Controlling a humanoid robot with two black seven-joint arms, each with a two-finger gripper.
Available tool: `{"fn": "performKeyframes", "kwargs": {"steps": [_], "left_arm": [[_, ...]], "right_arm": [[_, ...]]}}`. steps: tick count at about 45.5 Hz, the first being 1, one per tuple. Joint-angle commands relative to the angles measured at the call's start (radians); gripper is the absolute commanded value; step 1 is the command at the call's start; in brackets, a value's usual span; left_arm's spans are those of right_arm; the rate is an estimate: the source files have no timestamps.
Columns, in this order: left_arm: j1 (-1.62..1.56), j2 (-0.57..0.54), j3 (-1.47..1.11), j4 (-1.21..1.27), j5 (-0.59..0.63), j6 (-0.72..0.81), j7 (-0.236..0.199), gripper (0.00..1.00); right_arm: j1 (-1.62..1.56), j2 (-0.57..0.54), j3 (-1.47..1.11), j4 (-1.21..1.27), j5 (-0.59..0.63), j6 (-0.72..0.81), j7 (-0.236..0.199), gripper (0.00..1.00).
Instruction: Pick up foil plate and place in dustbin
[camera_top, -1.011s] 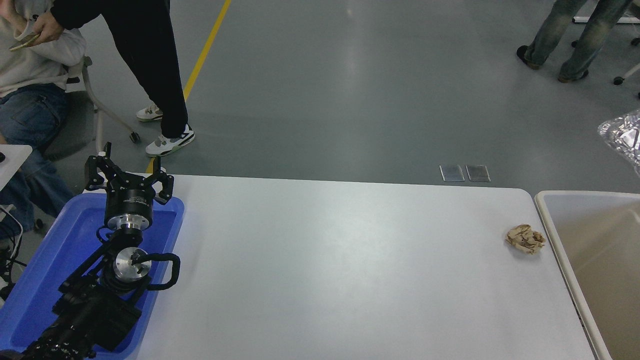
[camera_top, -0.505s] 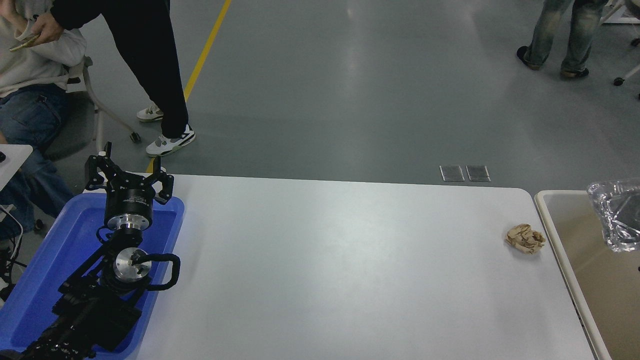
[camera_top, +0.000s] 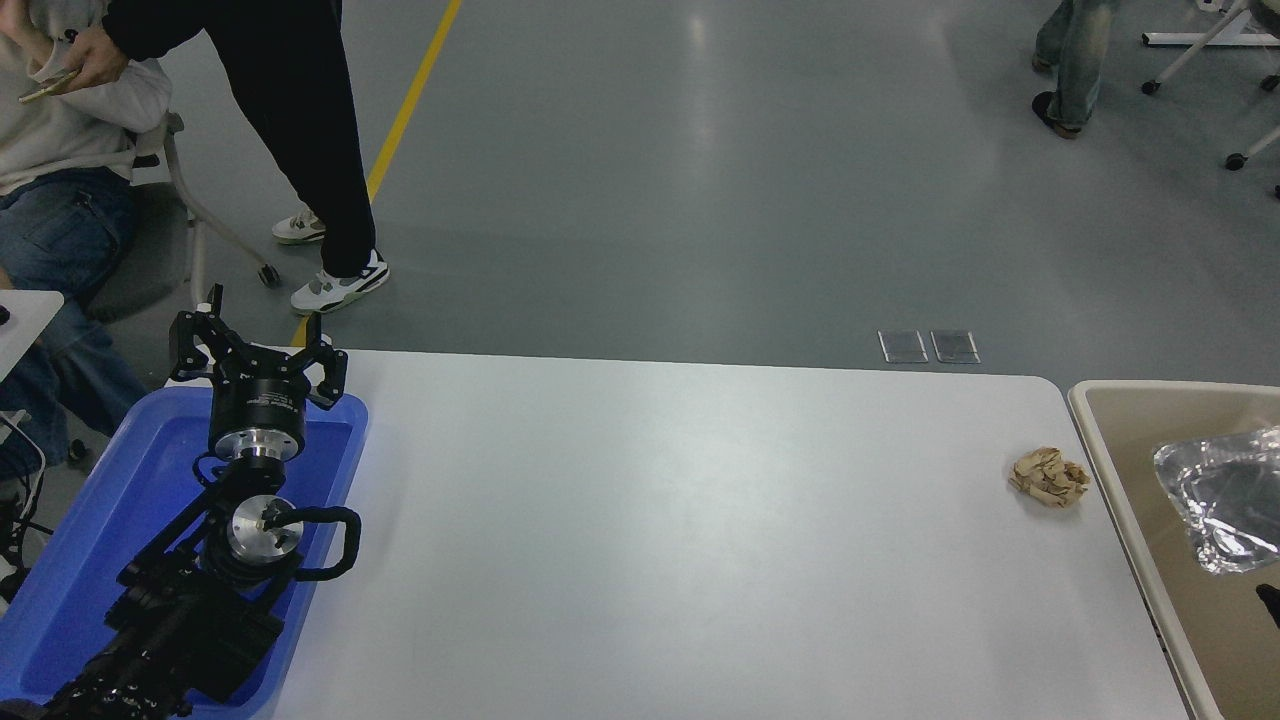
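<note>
The foil plate (camera_top: 1222, 497) is held in the air over the beige dustbin (camera_top: 1105, 452) at the table's right end, cut off by the picture's right edge. A crumpled brown paper wad (camera_top: 1049, 476) sits near the bin's cream rim on the white table (camera_top: 660, 530). The left gripper (camera_top: 258, 352), fingers spread wide, is parked over the blue tray (camera_top: 85, 540); only a dark tip (camera_top: 1268, 603) of the right one shows at the right edge.
</note>
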Motion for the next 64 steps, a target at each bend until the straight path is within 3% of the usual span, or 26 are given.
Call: {"fn": "performKeyframes", "kwargs": {"steps": [1,20,40,55,64], "left_arm": [[0.0,0.0,0.001,0.0,0.0,0.0,0.0,0.99],[0.0,-0.001,0.001,0.0,0.0,0.0,0.0,0.99],[0.0,0.0,-0.001,0.0,0.0,0.0,0.0,0.99],[0.0,0.0,-0.001,0.0,0.0,0.0,0.0,0.99],[0.0,-0.001,0.001,0.0,0.0,0.0,0.0,0.99]], "right_arm": [[-0.003,-0.002,0.014,0.0,0.001,0.007,0.002,1.0],[0.107,-0.024,-0.029,0.001,-0.009,0.021,-0.006,1.0],[0.362,-0.074,-0.277,0.045,-0.018,0.124,-0.019,1.0],[0.52,-0.248,-0.386,0.392,-0.032,0.116,-0.019,1.0],[0.65,-0.433,-0.394,0.751,-0.217,0.112,-0.018,1.0]]}}
